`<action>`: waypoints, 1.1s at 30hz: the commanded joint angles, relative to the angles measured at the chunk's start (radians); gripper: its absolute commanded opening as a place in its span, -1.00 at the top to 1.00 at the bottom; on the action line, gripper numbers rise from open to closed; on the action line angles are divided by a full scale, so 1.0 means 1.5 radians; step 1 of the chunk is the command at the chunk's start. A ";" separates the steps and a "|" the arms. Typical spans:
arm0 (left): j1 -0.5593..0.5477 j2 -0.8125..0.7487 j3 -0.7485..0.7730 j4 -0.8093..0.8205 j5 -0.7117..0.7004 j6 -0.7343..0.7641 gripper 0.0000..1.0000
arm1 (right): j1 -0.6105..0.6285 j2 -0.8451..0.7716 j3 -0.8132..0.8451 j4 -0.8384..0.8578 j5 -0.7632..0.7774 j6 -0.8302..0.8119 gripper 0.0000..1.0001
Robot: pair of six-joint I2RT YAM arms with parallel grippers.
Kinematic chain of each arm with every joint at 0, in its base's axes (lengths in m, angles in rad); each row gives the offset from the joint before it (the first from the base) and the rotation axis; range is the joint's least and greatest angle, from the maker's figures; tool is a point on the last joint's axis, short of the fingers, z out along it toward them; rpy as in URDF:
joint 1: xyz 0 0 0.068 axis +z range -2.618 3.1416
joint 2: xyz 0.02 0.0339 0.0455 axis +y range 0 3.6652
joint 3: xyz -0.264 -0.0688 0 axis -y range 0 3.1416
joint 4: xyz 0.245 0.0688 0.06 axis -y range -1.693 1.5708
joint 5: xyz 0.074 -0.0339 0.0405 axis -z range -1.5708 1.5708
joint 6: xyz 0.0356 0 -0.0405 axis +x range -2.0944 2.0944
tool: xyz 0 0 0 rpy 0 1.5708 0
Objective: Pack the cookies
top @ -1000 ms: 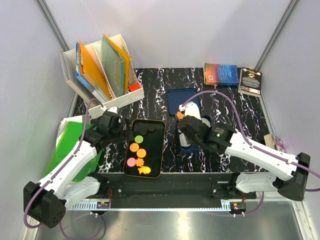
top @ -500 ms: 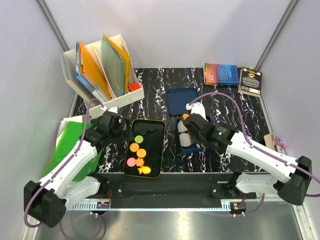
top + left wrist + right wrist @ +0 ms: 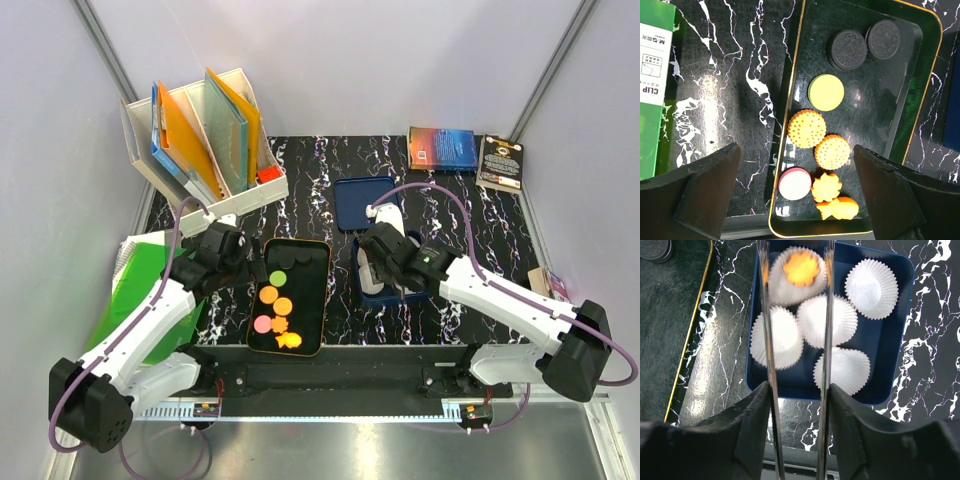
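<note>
A black gold-rimmed tray [image 3: 890, 100] holds the cookies: a green one [image 3: 826, 92], two round orange ones [image 3: 806, 128], a pink one [image 3: 795, 183] and two orange shaped ones [image 3: 826, 187]. My left gripper [image 3: 796, 157] hangs open beside the tray's left edge, touching nothing. My right gripper [image 3: 797, 390] holds metal tongs [image 3: 826, 315] over the blue box [image 3: 882, 340]. An orange flower-edged cookie [image 3: 801, 268] lies in a white liner between the spread tong tips, which do not pinch it. In the top view the left gripper [image 3: 225, 255] is left of the tray [image 3: 318, 262].
Two dark sandwich cookies [image 3: 847, 48] lie at the tray's far end. Several white liners [image 3: 871, 288] fill the blue box. A blue lid [image 3: 362, 195] lies behind it, a file rack [image 3: 205, 140] at back left, books [image 3: 445, 148] at back right, a green pack [image 3: 135, 290] at left.
The right arm has lowered the tongs over the blue box, and the orange cookie that hung at the tong tips now lies in a liner. The left arm has not moved.
</note>
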 commanded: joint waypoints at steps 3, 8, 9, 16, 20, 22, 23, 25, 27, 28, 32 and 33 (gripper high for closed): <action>-0.003 0.005 -0.001 0.014 0.012 0.000 -0.98 | -0.008 -0.006 0.008 0.028 0.001 -0.007 -0.20; -0.003 0.003 -0.002 0.015 0.012 -0.001 -0.98 | -0.006 -0.057 0.030 0.044 -0.065 -0.005 -0.15; -0.003 0.003 -0.001 0.016 0.012 0.000 -0.98 | -0.006 -0.059 0.045 0.045 -0.084 -0.003 -0.15; -0.003 -0.001 -0.003 0.016 0.013 -0.004 -0.98 | 0.096 0.043 0.099 0.071 -0.096 -0.003 -0.12; -0.003 -0.014 -0.007 0.015 0.010 -0.003 -0.98 | 0.112 0.112 0.107 0.115 -0.136 -0.003 -0.13; -0.003 -0.018 -0.008 0.015 0.008 -0.004 -0.98 | 0.112 0.142 0.113 0.133 -0.143 -0.005 -0.15; -0.004 -0.021 -0.009 0.015 0.007 -0.004 -0.98 | 0.112 0.152 0.116 0.136 -0.141 -0.008 -0.14; -0.005 -0.021 -0.009 0.015 0.006 -0.005 -0.98 | 0.113 0.176 0.126 0.141 -0.136 -0.011 -0.15; -0.006 -0.020 -0.009 0.015 0.006 -0.004 -0.97 | 0.112 0.193 0.134 0.142 -0.128 -0.018 -0.15; -0.006 -0.019 -0.008 0.015 0.006 -0.005 -0.98 | 0.112 0.198 0.136 0.142 -0.127 -0.019 -0.15; -0.007 -0.014 -0.007 0.016 0.008 -0.004 -0.98 | 0.112 0.220 0.143 0.144 -0.129 -0.025 -0.15; -0.007 -0.013 -0.006 0.016 0.009 -0.004 -0.98 | 0.111 0.227 0.144 0.145 -0.129 -0.026 -0.15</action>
